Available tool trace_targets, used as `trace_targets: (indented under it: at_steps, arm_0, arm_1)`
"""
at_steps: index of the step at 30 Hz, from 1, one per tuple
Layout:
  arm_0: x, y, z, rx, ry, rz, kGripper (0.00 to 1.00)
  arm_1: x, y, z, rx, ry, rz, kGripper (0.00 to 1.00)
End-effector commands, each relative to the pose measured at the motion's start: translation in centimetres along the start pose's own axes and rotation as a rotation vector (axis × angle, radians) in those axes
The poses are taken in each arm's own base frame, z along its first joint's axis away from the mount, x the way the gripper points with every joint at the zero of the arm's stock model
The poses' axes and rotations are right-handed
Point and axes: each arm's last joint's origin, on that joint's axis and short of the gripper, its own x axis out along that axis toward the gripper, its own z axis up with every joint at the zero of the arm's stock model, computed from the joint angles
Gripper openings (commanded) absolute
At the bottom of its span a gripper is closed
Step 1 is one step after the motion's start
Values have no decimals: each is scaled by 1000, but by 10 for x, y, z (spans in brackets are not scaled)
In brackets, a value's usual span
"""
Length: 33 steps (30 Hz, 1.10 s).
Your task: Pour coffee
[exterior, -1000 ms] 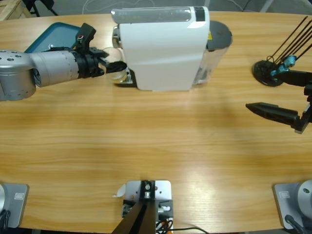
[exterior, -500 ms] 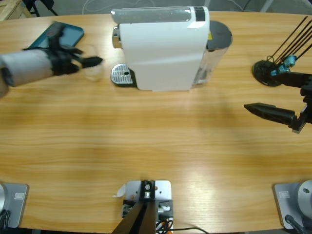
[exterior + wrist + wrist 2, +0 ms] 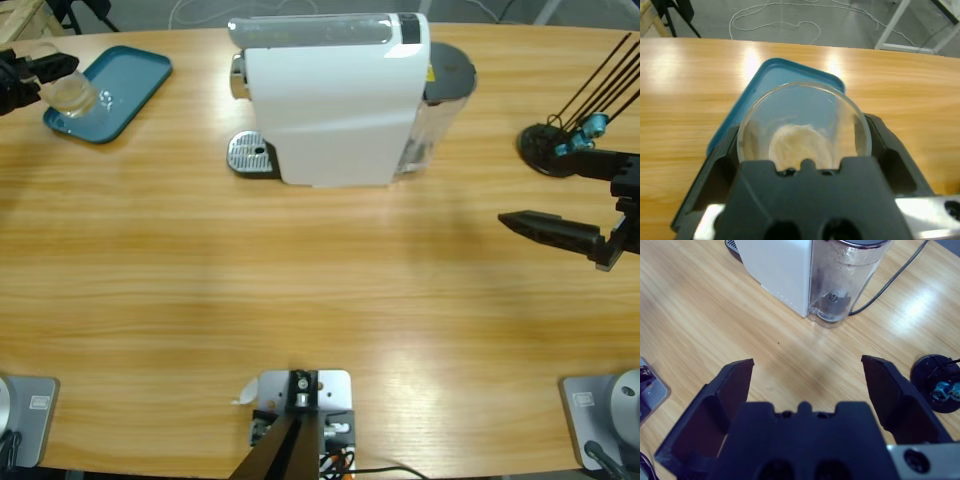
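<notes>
High view: the left tool [image 3: 30,75] sits at the far left edge of the counter [image 3: 320,270], closed on a clear glass [image 3: 68,92] that is over the near end of a teal tray [image 3: 120,85]. Whether the glass rests on the tray or hangs just above it cannot be told here. The white coffee machine [image 3: 335,100] stands mid-counter at the back, its round drip grate [image 3: 250,153] bare, well apart from the glass. The right tool [image 3: 545,228] is at the right edge, holding nothing, near a black round stand [image 3: 548,148].

Left wrist view: the glass [image 3: 804,127] fills the space between the jaws, gripped on both sides. A shallow pale layer of coffee [image 3: 799,145] lies in its bottom. The rim reads as a near-full ellipse, so the glass's long axis looks upright or close to it, mouth up, not tipped for pouring. The tray [image 3: 785,75] lies behind and below it.

Right wrist view: the right tool [image 3: 807,385] has its jaws spread wide with only bare counter [image 3: 700,315] between them. The machine's clear water tank [image 3: 845,280] and a black cable [image 3: 890,282] lie ahead.

Progress, as a judgement: filling looks done, since coffee is in the glass and the glass is away from the machine. Setting it down on the tray and releasing remain.
</notes>
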Motion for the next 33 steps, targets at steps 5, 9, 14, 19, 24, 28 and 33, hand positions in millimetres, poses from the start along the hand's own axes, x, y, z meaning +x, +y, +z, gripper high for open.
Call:
trace_targets:
  at_steps: [5, 9, 14, 19, 24, 28, 33]
  arm_0:
    - [49, 25, -40, -82, 65, -15, 586]
    - [56, 26, -44, -83, 70, -22, 586]
    - [53, 21, -46, -76, 78, -38, 979]
    - [47, 19, -43, -68, 69, -38, 1000]
    - [34, 15, -36, -61, 42, -46, 1000]
    - [-1, 6, -15, -50, -1, -62, 1000]
    - [-69, -13, 26, -23, -5, -93, 1000]
  arm_1:
    - [7, 2, -5, 7, 26, 14, 931]
    - [7, 2, -5, 7, 26, 14, 931]
    - [7, 2, -5, 9, 27, 14, 931]
    - [9, 2, -5, 9, 34, 19, 936]
    - [10, 2, -5, 9, 38, 23, 936]
    - [13, 2, -4, 9, 47, 26, 936]
    - [18, 3, -2, 11, 66, 40, 936]
